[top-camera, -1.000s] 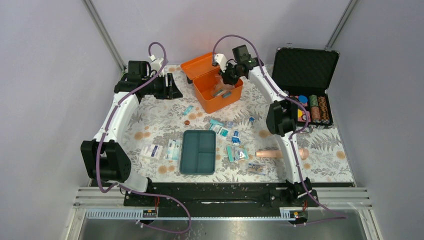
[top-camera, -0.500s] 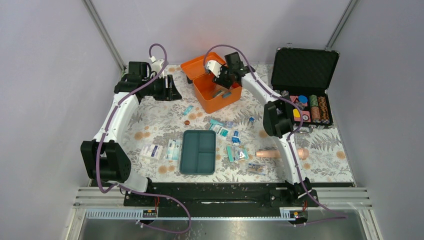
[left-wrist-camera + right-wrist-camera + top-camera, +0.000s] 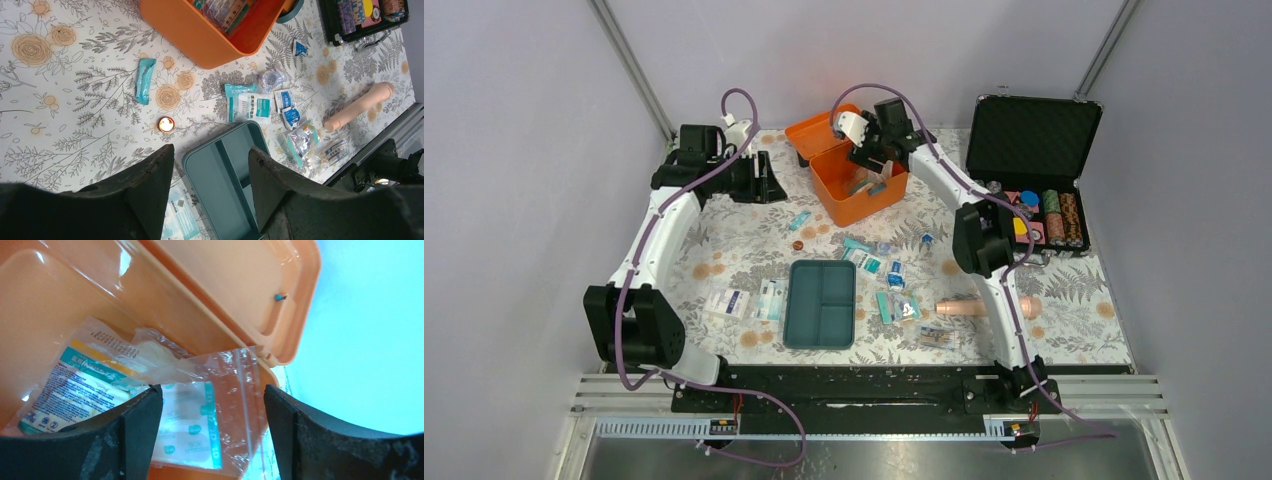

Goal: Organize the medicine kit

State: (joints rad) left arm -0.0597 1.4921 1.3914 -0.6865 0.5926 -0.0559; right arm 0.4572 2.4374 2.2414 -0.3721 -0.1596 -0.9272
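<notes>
The medicine kit's orange box (image 3: 856, 190) stands open at the back middle, its lid (image 3: 819, 130) laid behind. My right gripper (image 3: 871, 165) hovers over it, open. In the right wrist view a clear zip bag (image 3: 235, 385) with a white-and-teal packet lies loose in the box (image 3: 50, 290) between the spread fingers (image 3: 145, 410), beside another packet (image 3: 75, 385). The teal insert tray (image 3: 821, 303) sits on the table near the front. My left gripper (image 3: 774, 180) hangs open at the back left with nothing in it; its view looks down on the tray (image 3: 225, 175).
Loose packets (image 3: 864, 260) (image 3: 897, 307) (image 3: 727, 301) lie around the tray, and a teal sachet (image 3: 800, 220) lies near the box. A black case of poker chips (image 3: 1034, 170) stands open at the back right. A flesh-coloured tube (image 3: 969, 307) lies front right.
My right gripper shifted over the orange box and opened, letting go of the zip bag, which now lies in the box. The left arm has not moved.
</notes>
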